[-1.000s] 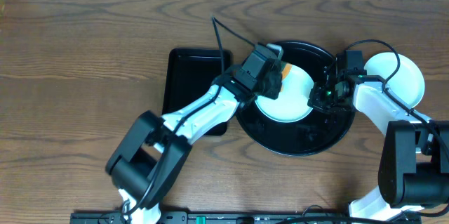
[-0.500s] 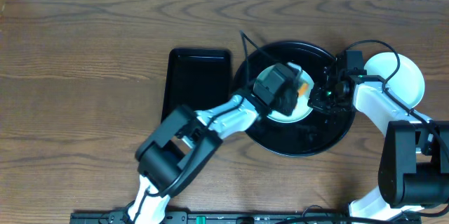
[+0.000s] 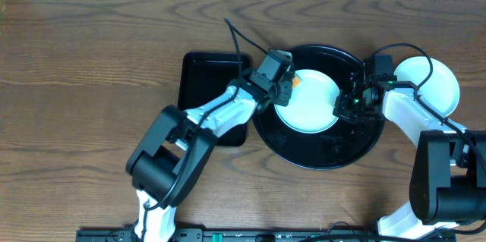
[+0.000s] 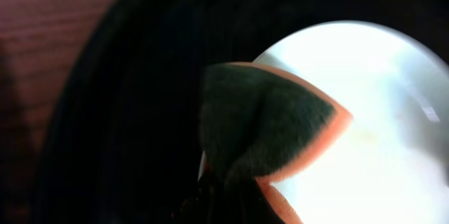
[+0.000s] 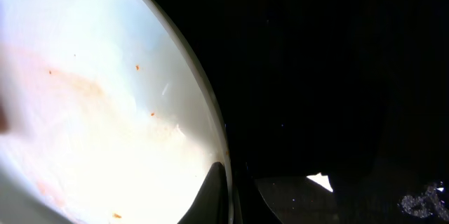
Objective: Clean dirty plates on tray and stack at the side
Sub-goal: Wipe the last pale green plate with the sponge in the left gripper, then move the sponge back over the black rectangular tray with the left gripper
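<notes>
Tabletop (image 3: 91,60) of brown wood grain is seen from above, with two robot arms reaching in from the near edge. A large round black tray (image 3: 319,151) is set at the middle, and a pale mint-white plate (image 3: 311,109) is laid flat and face up on its far half. Being round, the plate has no long axis. Faint orange smears and specks are shown on it in the right wrist view. A crescent of bare tray floor is left on the near side, between the plate and the raised rim.

The left end effector (image 3: 287,89) is held over the plate's left edge. It is closed on a sponge (image 4: 270,122), dark green with an orange border, whose corner is pointed across the plate. The right end effector (image 3: 343,105) is closed on the plate's right rim.

A second plate (image 3: 440,83) is set on the tabletop just right of the tray and is partly covered by the right arm; whether it touches the tray cannot be told. A rectangular black tray (image 3: 209,83) is laid just left of the round one, its long axis running from near to far. Wide bare wood is left at the left side and along the far edge.
</notes>
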`<state>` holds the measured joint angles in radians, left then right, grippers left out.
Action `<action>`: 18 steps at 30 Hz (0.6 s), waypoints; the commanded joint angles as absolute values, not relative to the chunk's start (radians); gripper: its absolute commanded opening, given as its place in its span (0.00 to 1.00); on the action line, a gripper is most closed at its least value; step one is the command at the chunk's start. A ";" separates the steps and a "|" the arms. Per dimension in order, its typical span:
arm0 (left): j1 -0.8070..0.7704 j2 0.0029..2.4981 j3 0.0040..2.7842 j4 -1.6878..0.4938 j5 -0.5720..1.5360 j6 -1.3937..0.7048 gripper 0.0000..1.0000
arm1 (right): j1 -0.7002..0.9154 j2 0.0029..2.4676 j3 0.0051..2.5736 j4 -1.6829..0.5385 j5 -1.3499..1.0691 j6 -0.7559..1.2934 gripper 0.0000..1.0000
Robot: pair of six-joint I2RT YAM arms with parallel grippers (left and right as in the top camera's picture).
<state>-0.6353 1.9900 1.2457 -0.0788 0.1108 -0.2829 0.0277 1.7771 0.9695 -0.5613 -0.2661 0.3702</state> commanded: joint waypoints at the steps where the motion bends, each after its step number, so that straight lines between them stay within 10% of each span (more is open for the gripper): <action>1: -0.620 1.867 1.249 -0.106 0.142 -0.262 0.07 | 0.041 1.788 0.953 -0.587 -0.235 0.343 0.01; 18: -0.310 1.732 1.240 -0.476 0.142 -0.263 0.08 | 0.041 1.681 0.981 -0.455 -0.318 0.134 0.01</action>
<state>-0.3489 1.7229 1.2457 -0.4717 0.1436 -0.2794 0.0277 1.7615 0.9657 -0.4641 -0.2703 0.2169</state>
